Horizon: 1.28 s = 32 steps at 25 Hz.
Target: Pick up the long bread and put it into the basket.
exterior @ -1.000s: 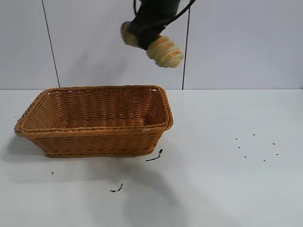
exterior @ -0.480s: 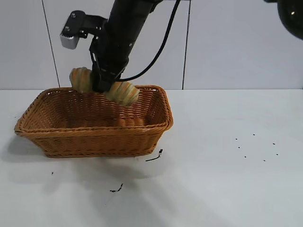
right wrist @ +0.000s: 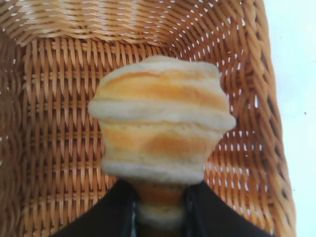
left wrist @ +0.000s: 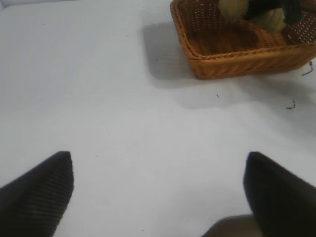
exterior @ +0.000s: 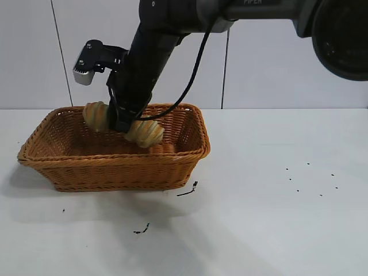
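"PIPER" is lettered on my arm at the frame's top. My right gripper [exterior: 127, 123] still clasps the ridged, twisted long bread [exterior: 144, 132] mid-frame, inside the woven wicker basket [exterior: 115, 167] with its braided rim.

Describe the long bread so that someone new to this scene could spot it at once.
Find the big woven wicker basket on the white table. Over its inside, the right gripper on the black arm holds the long bread, a tan loaf with orange-brown crosswise ridges, the only food here.
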Motion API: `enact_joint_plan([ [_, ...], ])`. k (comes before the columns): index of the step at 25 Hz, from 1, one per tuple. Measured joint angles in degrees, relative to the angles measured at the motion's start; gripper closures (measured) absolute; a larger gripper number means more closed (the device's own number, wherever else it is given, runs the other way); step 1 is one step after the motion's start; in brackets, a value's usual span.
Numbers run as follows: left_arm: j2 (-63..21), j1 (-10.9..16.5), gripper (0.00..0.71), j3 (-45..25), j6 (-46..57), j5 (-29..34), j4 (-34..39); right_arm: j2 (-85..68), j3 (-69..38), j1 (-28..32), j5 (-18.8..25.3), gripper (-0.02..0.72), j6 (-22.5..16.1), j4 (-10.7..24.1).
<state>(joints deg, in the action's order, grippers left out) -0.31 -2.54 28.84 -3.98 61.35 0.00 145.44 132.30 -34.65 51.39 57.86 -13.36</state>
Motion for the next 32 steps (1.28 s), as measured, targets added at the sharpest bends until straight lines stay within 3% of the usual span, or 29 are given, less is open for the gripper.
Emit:
enact_joint_plan([
  [4, 0.0, 0.0, 0.014, 0.0, 0.0, 0.0, 0.0, 0.0, 0.0, 0.0, -0.4, 0.101, 0.0, -0.1],
  [9, 0.0, 0.0, 0.014, 0.0, 0.0, 0.0, 0.0, -0.8, 0.0, 0.0, -0.3, 0.094, -0.1, -0.2],
  [11, 0.0, 0.0, 0.014, 0.0, 0.0, 0.0, 0.0, -1.9, 0.0, 0.0, 0.0, 0.094, -2.1, -0.2],
  [12, 0.0, 0.0, 0.014, 0.0, 0.0, 0.0, 0.0, -2.8, 0.0, 0.0, 0.0, 0.094, -4.5, -0.3],
  [14, 0.0, 0.0, 0.014, 0.0, 0.0, 0.0, 0.0, -4.9, 0.0, 0.0, 0.2, 0.094, -12.9, -0.3],
  [17, 0.0, 0.0, 0.014, 0.0, 0.0, 0.0, 0.0, -7.9, 0.0, 0.2, 0.5, 0.094, -31.2, 1.2],
  [20, 0.0, 0.0, 0.014, 0.0, 0.0, 0.0, 0.0, -10.2, 0.2, 0.7, 2.4, 0.094, -45.3, 6.5],
  [22, 0.0, 0.0, 0.014, 0.0, 0.0, 0.0, 0.0, -11.1, 0.2, 1.8, 4.5, 0.094, -51.6, 10.4],
  [26, 0.0, 0.0, 0.014, 0.0, 0.0, 0.0, 0.0, -11.9, 0.2, 5.8, 7.9, 0.094, -57.9, 13.9],
  [32, 0.0, 0.0, 0.014, 0.0, 0.0, 0.0, 0.0, -11.9, 0.2, 17.6, 9.6, 0.094, -58.4, 13.7],
])
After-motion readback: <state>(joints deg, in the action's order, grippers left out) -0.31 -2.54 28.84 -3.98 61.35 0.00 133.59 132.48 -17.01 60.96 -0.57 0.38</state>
